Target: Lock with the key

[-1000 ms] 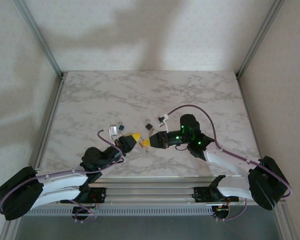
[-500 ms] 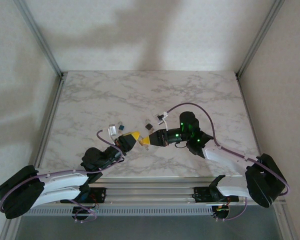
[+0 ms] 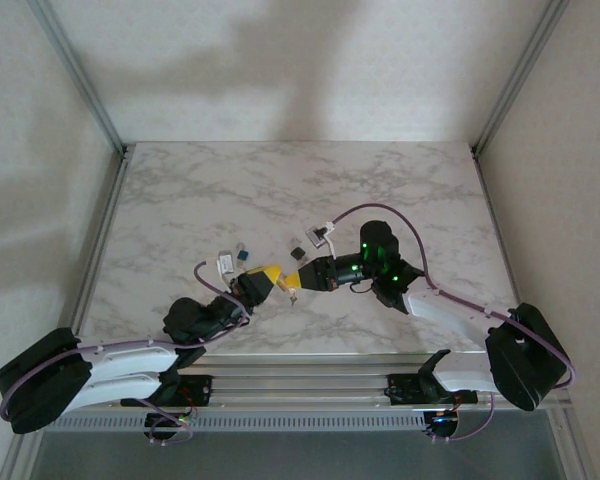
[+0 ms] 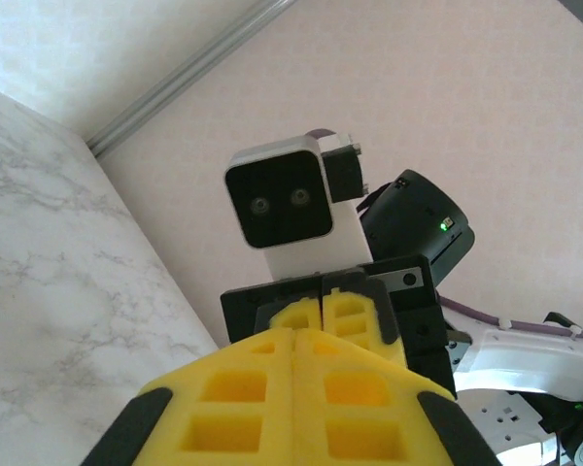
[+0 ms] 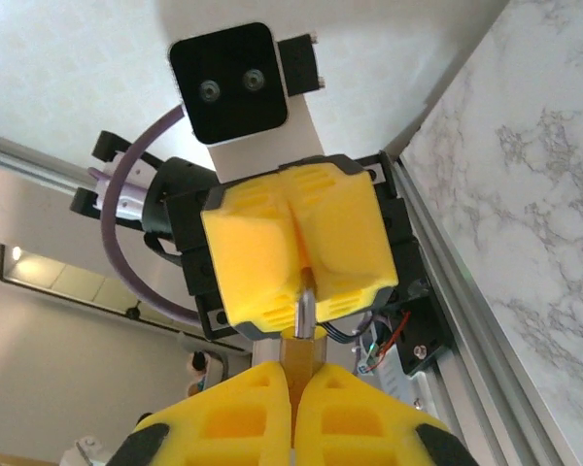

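In the right wrist view my right gripper [image 5: 293, 374] is shut on a small brass lock [image 5: 301, 348]. A silver key [image 5: 305, 309] runs from the lock's end up into the yellow pads of my left gripper [image 5: 301, 267], which is shut on it. In the top view the left gripper [image 3: 268, 272] and right gripper [image 3: 293, 280] meet tip to tip above the middle of the marble table [image 3: 280, 190]. In the left wrist view the left gripper [image 4: 293, 332] is shut, with the right gripper [image 4: 323, 301] just beyond it. Key and lock are hidden there.
Aluminium frame posts [image 3: 90, 100] stand at the table's back corners, and a rail [image 3: 310, 375] runs along the near edge. Both arms reach in from the near edge, and a purple cable [image 3: 380, 212] loops over the right arm.
The right arm's wrist and forearm have shifted slightly left and away. Both grippers stay shut and joined at the key and lock.
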`<move>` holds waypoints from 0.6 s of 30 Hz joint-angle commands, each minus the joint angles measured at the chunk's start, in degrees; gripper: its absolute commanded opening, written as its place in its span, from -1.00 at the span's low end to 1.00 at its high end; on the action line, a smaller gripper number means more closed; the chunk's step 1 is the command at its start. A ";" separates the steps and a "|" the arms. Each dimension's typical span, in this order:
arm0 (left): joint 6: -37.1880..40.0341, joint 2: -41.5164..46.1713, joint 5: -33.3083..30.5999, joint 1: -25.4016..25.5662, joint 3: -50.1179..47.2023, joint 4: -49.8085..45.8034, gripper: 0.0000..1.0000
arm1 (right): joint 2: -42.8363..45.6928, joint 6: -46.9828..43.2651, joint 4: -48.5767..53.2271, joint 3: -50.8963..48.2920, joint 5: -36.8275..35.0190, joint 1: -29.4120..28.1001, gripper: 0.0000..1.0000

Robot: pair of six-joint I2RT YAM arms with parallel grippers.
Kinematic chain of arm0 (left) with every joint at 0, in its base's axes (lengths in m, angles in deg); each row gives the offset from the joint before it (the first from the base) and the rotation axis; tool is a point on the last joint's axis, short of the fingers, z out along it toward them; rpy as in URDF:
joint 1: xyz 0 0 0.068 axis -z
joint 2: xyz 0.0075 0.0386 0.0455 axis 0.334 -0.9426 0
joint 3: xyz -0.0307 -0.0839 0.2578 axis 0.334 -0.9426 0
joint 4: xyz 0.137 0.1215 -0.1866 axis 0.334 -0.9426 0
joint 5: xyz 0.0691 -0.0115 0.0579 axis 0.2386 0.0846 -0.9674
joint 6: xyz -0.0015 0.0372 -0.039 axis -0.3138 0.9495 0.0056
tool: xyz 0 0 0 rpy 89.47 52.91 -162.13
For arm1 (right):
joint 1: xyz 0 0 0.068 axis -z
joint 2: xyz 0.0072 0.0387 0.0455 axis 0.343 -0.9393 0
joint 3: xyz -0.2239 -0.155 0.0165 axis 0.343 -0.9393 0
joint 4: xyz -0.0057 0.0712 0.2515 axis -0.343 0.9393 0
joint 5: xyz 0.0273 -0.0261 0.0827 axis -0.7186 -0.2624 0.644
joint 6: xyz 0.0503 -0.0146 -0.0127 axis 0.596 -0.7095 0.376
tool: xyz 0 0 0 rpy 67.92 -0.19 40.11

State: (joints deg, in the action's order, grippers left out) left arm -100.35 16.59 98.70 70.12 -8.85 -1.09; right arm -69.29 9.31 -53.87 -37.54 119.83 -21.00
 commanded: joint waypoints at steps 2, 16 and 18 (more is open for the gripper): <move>-0.28 -2.73 12.44 3.53 -1.51 -3.13 -1.00 | 0.43 -2.30 -9.99 3.49 -8.13 0.63 -1.00; -0.12 1.39 10.70 4.73 -0.79 -6.03 -1.00 | 0.27 -8.38 -0.93 4.58 -10.47 0.63 -1.00; 0.11 2.83 10.50 4.67 -0.32 -7.64 -1.00 | 0.54 -9.02 0.75 4.61 -10.53 0.63 -1.00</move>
State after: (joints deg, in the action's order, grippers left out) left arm -100.99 18.36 97.87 70.73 -8.94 -1.85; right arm -69.22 3.13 -51.33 -36.77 119.77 -20.95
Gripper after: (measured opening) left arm 0.032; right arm 0.049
